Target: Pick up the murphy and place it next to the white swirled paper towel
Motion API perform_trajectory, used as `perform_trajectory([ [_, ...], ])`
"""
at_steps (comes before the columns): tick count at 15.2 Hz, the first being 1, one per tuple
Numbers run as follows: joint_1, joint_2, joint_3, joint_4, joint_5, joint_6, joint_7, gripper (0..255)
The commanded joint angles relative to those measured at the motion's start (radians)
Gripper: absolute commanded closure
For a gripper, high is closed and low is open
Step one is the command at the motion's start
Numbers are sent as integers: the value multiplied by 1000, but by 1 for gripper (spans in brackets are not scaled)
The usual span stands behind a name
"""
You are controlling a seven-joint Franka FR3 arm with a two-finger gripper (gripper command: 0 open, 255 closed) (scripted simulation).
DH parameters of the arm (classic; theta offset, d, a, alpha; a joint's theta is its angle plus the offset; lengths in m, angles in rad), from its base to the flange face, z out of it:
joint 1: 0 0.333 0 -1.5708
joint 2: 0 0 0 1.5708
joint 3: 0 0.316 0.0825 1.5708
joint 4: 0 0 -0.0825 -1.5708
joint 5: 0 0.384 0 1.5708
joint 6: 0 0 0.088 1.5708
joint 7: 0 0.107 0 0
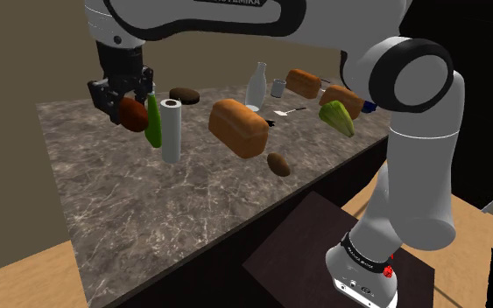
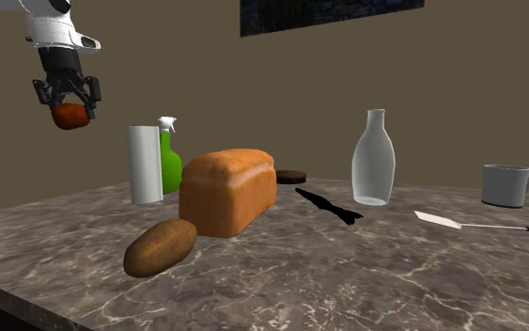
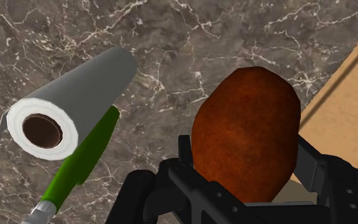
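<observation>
Pinches a reddish-brown potato [image 1: 133,115] in the all-black gripper [image 1: 127,101], one finger pressed to each flank, the rounded end bulging out past the fingertips. Hangs in the air with it, well above the marbled countertop [image 1: 130,210] (no part of the potato touching the stone).

Below the gripper and off to one side: a whitish-grey paper towel roll [image 1: 171,129], upright on the countertop, its dark core plain in the wrist view. Between gripper and roll in the shoulder view, a green spray bottle [image 1: 152,121], upright, just beside the roll (touching or not, cannot tell).

Farther from the gripper, beyond the roll: a loaf of bread [image 1: 238,127], golden-brown, resting on the countertop. Past the loaf, well apart from the gripper, a second potato [image 1: 278,164], duller brown, lying on its side on the stone.

Farther again on the far side of the loaf: a dark flat disc [image 1: 184,94], a clear bottle [image 1: 255,86] standing upright, and a grey mug [image 1: 278,87] near it. In the second exterior view, a black knife [image 2: 328,205] flat on the countertop between loaf and bottle.

Farthest from the gripper, at the countertop's other end, another loaf [image 1: 304,82] and a leafy green thing [image 1: 336,118] (too unclear to name further).
</observation>
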Motion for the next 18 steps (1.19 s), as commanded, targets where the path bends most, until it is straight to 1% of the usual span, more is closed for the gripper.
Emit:
perform_trajectory([
  [1,-3,-2,0,-32,0,30,4,255],
  [9,-12,-7,-3,-147,-4,139,18,255],
  [18,-17,7,-7,-246,-14,250,37,255],
])
